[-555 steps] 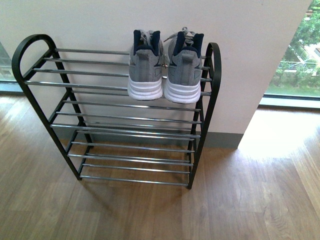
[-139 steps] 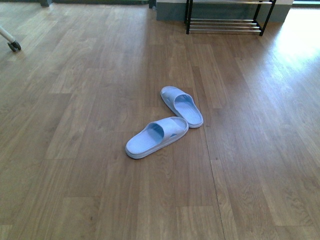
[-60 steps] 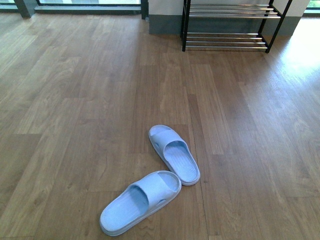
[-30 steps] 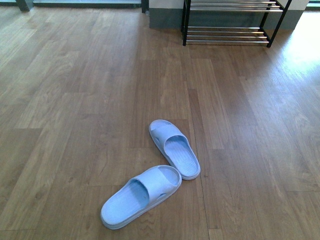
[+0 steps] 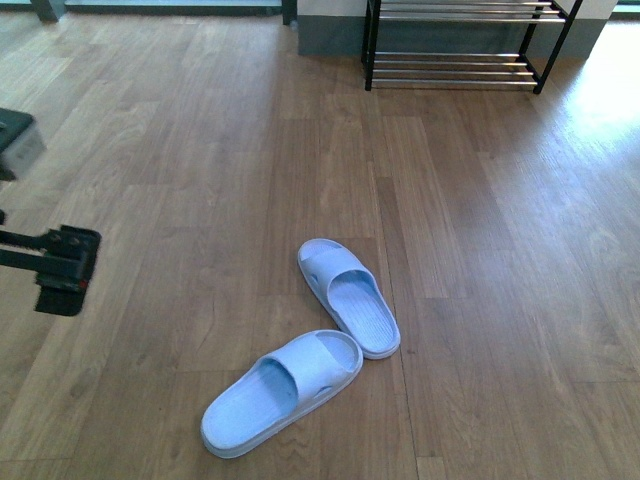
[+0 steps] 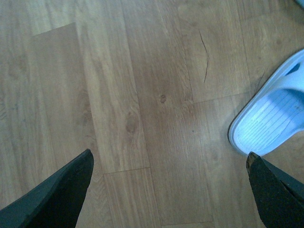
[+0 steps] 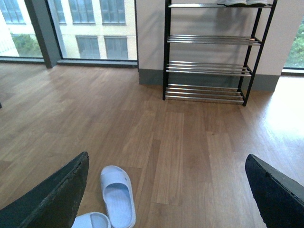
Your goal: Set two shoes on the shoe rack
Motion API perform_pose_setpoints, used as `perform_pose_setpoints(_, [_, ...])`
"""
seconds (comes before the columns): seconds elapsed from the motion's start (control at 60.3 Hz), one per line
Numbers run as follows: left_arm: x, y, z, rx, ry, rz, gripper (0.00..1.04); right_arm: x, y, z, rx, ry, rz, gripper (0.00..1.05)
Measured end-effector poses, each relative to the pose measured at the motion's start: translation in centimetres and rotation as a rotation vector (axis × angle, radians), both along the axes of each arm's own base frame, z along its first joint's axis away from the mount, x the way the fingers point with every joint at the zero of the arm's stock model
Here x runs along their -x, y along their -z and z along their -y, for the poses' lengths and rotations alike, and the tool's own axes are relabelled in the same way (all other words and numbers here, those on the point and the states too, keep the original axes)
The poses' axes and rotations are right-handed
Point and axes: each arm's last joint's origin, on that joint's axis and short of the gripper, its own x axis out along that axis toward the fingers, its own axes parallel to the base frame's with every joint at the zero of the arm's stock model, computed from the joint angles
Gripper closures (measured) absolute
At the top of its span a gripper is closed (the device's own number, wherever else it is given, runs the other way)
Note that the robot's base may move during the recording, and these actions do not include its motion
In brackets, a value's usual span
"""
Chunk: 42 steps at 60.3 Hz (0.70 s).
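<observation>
slides in pale blue lie on the wooden floor (image 5: 480,250), well apart from the shoe rack (image 5: 455,72), which stands against the far wall at the top of the front view. the farther slide (image 5: 350,298) lies sole down with its strap end toward the rack. the nearer slide (image 5: 282,392) lies at an angle, and its toe comes right up beside the other's heel; whether they touch cannot be told. the left arm (image 5: 60,262) reaches in from the left edge of the front view, above the floor and apart from both slides. in the left wrist view the left jaws stand wide, one dark finger (image 6: 57,199) far from the other (image 6: 275,194), with bare floorboards between them and the heel end of a slide (image 6: 270,126) just off to one side. the right jaws are wide as well and hold nothing, their fingers (image 7: 57,199) framing the open floor, the two slides (image 7: 118,194) and the rack (image 7: 209,66) with its chrome tiers. pale shoe soles (image 7: 237,2) show on its top tier, cut off by the frame edge.
</observation>
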Motion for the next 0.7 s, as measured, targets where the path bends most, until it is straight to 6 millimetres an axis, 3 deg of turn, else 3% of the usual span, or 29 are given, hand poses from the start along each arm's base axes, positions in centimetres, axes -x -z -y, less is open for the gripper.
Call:
perform_pose_setpoints(0.265, [-1.4, 7.2, 2.8, -0.017, 0.304, -0.051, 0.09, 0.0, 0.0, 0.0, 0.000, 0.000, 0.000, 0.09])
perform_pose_setpoints(0.415, [-1.7, 9.6, 3.8, -0.040, 0.433, -0.060, 0.09, 0.0, 0.0, 0.0, 0.000, 0.000, 0.000, 0.09])
perform_pose_setpoints(0.696, [-3.7, 12.6, 5.3, -0.043, 0.511, -0.011, 0.09, 0.0, 0.0, 0.0, 0.000, 0.000, 0.000, 0.09])
